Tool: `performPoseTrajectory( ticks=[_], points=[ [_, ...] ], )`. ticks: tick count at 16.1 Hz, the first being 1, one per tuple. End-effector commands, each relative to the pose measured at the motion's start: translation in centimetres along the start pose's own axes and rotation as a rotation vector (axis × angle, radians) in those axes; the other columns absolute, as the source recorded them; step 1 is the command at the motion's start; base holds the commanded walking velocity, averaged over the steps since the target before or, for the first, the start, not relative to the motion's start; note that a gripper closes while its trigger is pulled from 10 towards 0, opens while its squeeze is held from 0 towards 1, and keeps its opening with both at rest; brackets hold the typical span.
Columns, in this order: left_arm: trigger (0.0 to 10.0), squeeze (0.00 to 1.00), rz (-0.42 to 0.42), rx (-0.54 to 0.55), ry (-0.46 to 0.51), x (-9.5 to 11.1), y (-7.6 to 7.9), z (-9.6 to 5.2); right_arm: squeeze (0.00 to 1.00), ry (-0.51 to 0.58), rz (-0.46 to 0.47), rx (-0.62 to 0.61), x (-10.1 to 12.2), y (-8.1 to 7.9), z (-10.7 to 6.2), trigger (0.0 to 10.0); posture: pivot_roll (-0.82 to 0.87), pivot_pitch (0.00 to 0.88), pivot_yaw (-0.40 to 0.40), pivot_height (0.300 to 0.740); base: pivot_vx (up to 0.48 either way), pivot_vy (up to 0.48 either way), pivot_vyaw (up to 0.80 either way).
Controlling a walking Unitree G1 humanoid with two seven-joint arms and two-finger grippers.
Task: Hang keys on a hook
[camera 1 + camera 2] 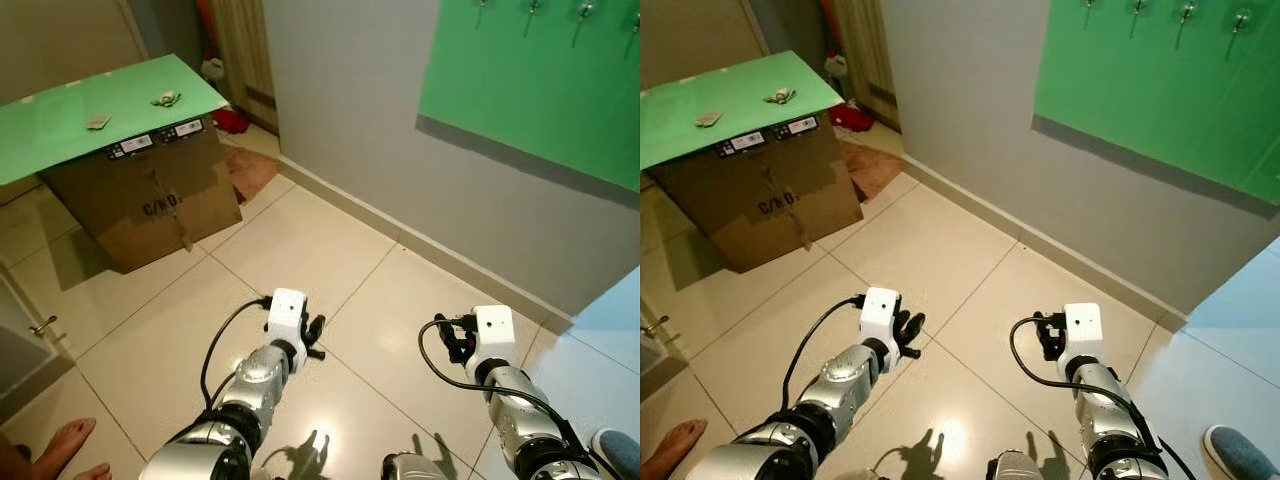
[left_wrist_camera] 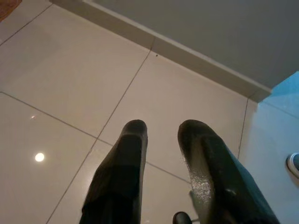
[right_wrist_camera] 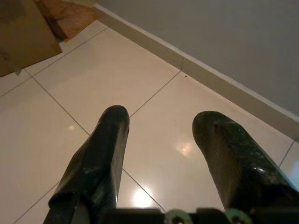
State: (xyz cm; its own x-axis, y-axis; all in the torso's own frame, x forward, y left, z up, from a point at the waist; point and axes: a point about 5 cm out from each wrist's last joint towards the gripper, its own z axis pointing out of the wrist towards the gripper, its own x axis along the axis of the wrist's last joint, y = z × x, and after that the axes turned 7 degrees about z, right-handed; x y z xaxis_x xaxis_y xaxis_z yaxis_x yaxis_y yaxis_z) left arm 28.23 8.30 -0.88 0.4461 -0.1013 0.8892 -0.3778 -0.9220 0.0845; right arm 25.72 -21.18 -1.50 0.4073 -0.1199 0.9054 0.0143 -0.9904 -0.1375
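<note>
Green sheet tops the cardboard box [image 1: 150, 195] where two small items, likely the keys [image 1: 165, 98], lie well away from both arms, hooks [image 1: 1186, 12] high on the wall; wrist views show left gripper [image 2: 163, 135] and right gripper [image 3: 161, 123] spread and empty, so I judge walking to the box first is best.

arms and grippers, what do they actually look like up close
Both arms are silver metal with dark ribbed joints. Each wrist carries a white boxy block with a small round dot, and a black cable loops back from it. The left gripper and right gripper each have two long, glossy black, round-tipped fingers.
</note>
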Motion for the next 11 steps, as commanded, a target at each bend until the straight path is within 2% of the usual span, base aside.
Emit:
performPoseTrajectory(
  ticks=[1, 9, 11],
  points=[
    [0.0, 0.00, -0.004, 0.005, 0.037, 0.93, -0.17, 0.23, 0.00, 0.012, 0.010, 0.010, 0.38, -0.01, 0.13, 10.0, -0.16, 0.038, 0.050, 0.740, 0.000, 0.000, 0.00],
    [0.0, 0.00, -0.005, -0.002, 0.026, 0.69, 0.04, 0.21, 0.00, 0.036, 0.004, 0.034, 0.91, -0.38, 0.33, 10.0, -0.17, 0.040, 0.058, 0.740, 0.000, 0.000, 0.00],
    [0.0, 0.00, -0.022, -0.043, 0.026, 0.61, 0.72, 0.29, 0.00, 0.018, -0.011, 0.051, 0.69, -0.37, 0.24, 10.0, -0.17, 0.039, 0.059, 0.740, 0.000, 0.000, 0.80]
  ],
)
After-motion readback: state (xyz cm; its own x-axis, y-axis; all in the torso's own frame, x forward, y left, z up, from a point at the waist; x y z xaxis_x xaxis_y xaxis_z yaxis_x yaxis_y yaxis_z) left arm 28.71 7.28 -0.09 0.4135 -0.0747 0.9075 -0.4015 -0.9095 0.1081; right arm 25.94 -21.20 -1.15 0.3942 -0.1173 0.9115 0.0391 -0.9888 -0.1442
